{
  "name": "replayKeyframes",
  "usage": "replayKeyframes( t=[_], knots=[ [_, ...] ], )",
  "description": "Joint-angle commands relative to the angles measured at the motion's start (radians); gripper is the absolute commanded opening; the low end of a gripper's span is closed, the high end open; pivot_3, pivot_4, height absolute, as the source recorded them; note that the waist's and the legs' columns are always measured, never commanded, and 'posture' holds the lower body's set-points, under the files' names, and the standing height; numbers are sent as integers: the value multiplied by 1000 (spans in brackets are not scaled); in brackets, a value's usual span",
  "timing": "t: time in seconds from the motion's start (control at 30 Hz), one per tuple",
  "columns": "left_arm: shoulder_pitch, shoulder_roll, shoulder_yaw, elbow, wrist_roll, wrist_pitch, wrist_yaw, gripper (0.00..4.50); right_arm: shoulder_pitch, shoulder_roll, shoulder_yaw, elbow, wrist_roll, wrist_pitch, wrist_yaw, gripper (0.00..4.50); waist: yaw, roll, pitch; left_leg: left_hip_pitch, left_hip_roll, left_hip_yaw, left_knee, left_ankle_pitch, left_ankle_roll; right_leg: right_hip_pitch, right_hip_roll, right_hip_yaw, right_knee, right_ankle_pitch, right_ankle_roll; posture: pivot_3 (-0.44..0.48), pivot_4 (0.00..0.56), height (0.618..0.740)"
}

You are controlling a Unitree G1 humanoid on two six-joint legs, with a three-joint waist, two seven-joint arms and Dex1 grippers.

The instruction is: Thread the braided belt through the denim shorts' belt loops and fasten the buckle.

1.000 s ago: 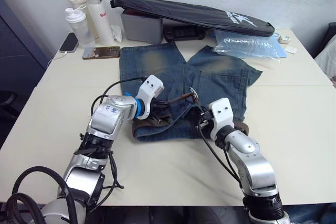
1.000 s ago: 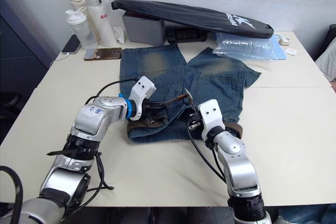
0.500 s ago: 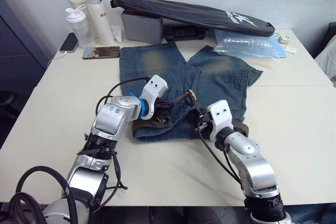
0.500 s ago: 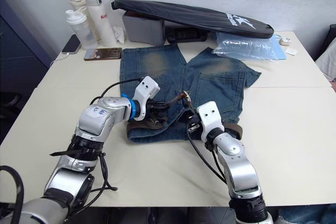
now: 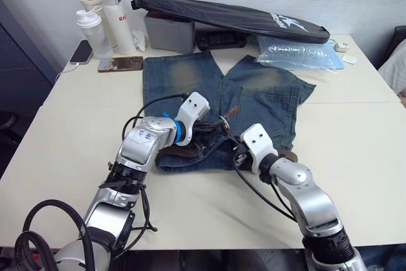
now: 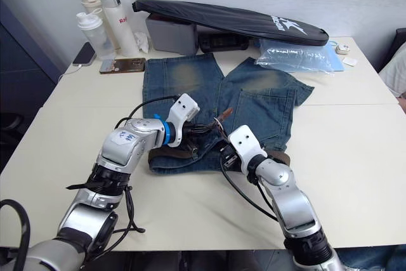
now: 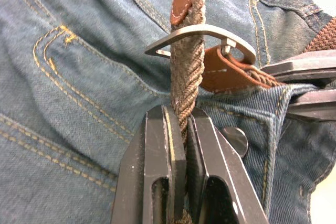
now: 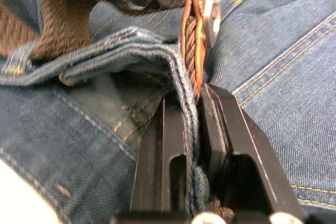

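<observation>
The faded denim shorts lie flat on the table, waistband toward me. The braided belt runs along the waistband. Its tan tip sticks up through the silver buckle. My left gripper is shut on the braided strap just below the buckle frame. My right gripper is shut on the belt's leather buckle end, with the denim waistband edge also between its fingers. The two grippers nearly meet at the fly. A denim strip over the belt looks like a belt loop.
At the table's back stand bottles, two phones, a grey box, a long black bag and a clear plastic bag. Bare tabletop lies left and right of the shorts.
Both grippers have closed in on each other at the middle of the waistband: the left moved right, the right moved left. The belt tip now stands steeper through the buckle.
</observation>
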State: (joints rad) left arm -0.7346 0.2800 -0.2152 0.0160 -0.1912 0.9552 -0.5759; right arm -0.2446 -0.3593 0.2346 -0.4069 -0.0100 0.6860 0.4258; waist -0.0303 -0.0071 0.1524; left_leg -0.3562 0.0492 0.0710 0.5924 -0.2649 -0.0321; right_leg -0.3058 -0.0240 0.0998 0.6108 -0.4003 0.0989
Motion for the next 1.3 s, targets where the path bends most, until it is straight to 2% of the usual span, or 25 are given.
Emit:
replayKeyframes(
  t=[0.03, 0.23, 0.33, 0.67, 0.9, 1.2, 1.23, 1.3],
  knots=[
    [-20, -13, 0, -33, -9, -42, -5, 0, -27, -57, 69, -22, -20, -36, 70, 41, 0, 0, 0, 0, 0, 0, 0, 0, 0, 0, 0, 0, 0, 0, 0, 0, 150, 740],
    [-11, -10, -4, -28, -6, -55, -6, 0, -63, -130, 85, -26, -70, -118, 102, 41, 0, 0, 0, 0, 0, 0, 0, 0, 0, 0, 0, 0, 0, 0, 0, 0, 150, 740],
    [-7, -13, -15, -20, -1, -68, -7, 0, -83, -191, 133, -31, -122, -188, 152, 41, 1, 0, 0, 0, 0, 0, 0, 0, 0, 0, 0, 0, 0, 0, 0, 0, 150, 740],
    [-20, -48, -40, 20, 10, -109, -3, 0, -59, -244, 173, -15, -215, -294, 202, 41, 2, -1, 0, 0, 0, 0, 2, 0, 0, 1, 0, 0, -1, 0, 0, 0, 150, 740],
    [-14, -57, -33, 12, 6, -106, -5, 0, -16, -193, 62, -75, -109, -247, 223, 41, 2, -1, 0, 0, 0, 0, 2, 0, 0, 1, 0, 0, -1, 0, 0, 0, 150, 740],
    [-10, -51, -30, 17, 9, -113, -7, 0, -2, -203, -72, -229, 65, -82, 291, 4218, 4, -1, 0, 0, 0, 0, 1, 0, 0, 1, 0, 0, -1, 0, 0, 0, 150, 740],
    [-10, -52, -29, 18, 9, -113, -7, 0, -2, -201, -96, -245, 97, -49, 295, 4468, 4, -1, 0, 0, 0, 0, 1, 0, 0, 1, -1, 0, -1, 0, 0, 0, 150, 740],
    [-9, -53, -29, 18, 8, -113, -7, 0, -2, -196, -129, -262, 141, 1, 292, 4468, 4, -1, 0, 0, 0, 0, 1, 0, 0, 1, -1, 0, -1, 0, 0, 0, 150, 740]
  ],
)
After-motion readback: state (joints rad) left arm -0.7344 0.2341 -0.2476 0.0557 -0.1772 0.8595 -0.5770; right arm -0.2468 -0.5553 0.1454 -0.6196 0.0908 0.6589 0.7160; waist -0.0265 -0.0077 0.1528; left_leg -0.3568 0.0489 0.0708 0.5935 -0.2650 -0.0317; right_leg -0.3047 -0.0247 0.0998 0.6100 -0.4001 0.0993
